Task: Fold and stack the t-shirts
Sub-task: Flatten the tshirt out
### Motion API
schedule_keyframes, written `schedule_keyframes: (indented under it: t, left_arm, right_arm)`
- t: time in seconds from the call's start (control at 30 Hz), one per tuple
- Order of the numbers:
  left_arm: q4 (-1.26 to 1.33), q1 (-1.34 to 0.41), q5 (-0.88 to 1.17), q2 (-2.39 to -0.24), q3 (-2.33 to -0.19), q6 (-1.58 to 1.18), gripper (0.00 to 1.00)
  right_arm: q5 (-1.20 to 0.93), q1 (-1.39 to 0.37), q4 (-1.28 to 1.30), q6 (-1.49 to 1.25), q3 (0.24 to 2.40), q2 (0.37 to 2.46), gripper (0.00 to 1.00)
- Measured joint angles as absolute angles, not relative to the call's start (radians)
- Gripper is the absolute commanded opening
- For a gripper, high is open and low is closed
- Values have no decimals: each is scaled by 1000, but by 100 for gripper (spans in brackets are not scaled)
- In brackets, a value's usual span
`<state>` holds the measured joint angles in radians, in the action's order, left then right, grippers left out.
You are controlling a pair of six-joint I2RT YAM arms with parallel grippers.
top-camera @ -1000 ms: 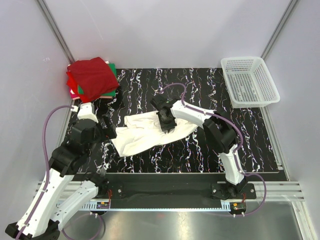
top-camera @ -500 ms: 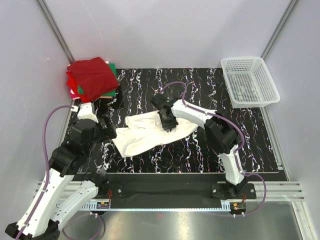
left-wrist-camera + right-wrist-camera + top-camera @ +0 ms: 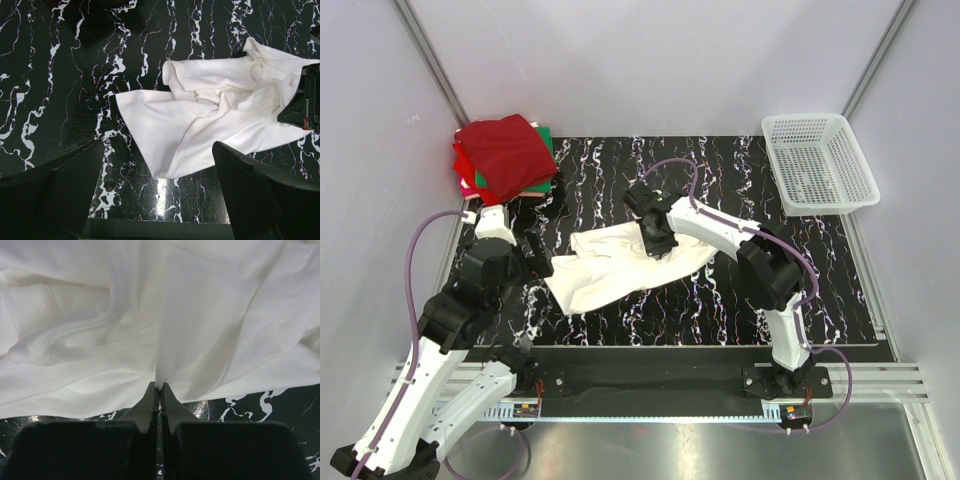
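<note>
A white plastic mesh basket (image 3: 818, 163) sits at the far right corner of the black, white-veined marbled tabletop (image 3: 720, 310). The dark surface shows through the basket's mesh floor, and it stands well apart from both arms.

At the far left corner at least 4 folded tees are stacked. A dark red t-shirt (image 3: 505, 155) lies on top, skewed to the pile. A bright red t-shirt (image 3: 463, 166) peeks out at its left edge, and a green t-shirt (image 3: 546, 140) shows along the right and far edges.

The plain white cotton t-shirt (image 3: 615, 268) lies unfolded and rumpled on the middle of the tabletop. In the top view its long axis runs diagonally, from a broad flat end at the near left to a bunched end at the far right. The right wrist view shows its ribbed round neckband (image 3: 65, 335) curving through the creases on the left.

The right gripper (image 3: 159, 386) is over the middle of the shirt. Its 2 fingers are pressed together on a raised ridge of the white cloth, which rises out of them as a tight pleat.

The left gripper (image 3: 157, 147) is over the near left end with its 2 fingers spread wide. The corner of the shirt shows between them, and they touch neither the cloth nor the tabletop.
</note>
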<state>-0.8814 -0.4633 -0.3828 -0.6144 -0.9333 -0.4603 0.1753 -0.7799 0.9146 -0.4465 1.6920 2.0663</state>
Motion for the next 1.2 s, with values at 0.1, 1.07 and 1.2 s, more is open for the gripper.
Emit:
schedule_keyframes:
  t: [0.1,1.07,1.2]
  left_arm:
    - [-881,-463,-383,-614,-933,-460,96]
    - [-889,-475,-385,-810,-933,-469,88]
    - [-889,-479,-376,-825,-933,-480,88]
  right_arm:
    - [179,-780,915,-445,1689,2062,0]
    - [505,-643,989,-537,1080,942,0]
    - [443,-643,962,-575,973,794,0]
